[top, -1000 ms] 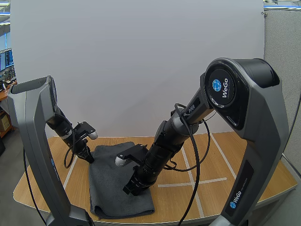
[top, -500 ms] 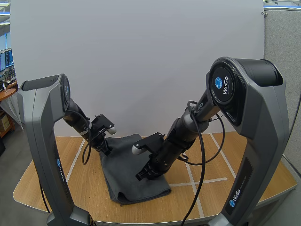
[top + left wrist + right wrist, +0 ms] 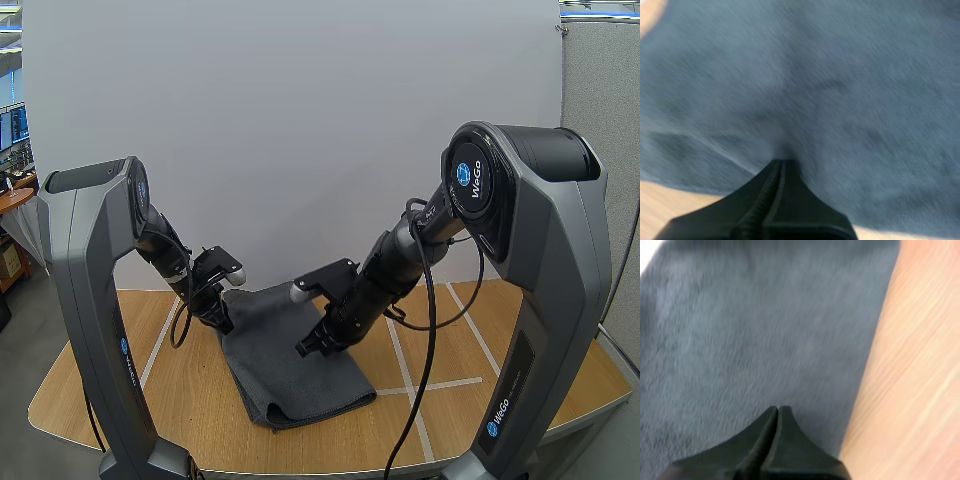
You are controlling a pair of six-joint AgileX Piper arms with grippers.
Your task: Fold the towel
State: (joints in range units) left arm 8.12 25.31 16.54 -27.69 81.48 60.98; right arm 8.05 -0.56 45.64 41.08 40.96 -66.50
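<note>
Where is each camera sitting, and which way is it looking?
High view: behind and above the arm bases, looking forward and down at the table; the left gripper and right gripper both show.
Left wrist view: on the left arm, looking along its shut fingers at the towel.
Right wrist view: on the right arm, looking along its shut fingers at the towel's edge and the table.
Shared: all three see the towel.

Left end effector (image 3: 224, 323), right end effector (image 3: 305, 349), both lowered, seemingly closed

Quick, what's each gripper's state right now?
Left gripper: closed, pinching the towel.
Right gripper: closed, tips on the towel; grip unclear.
</note>
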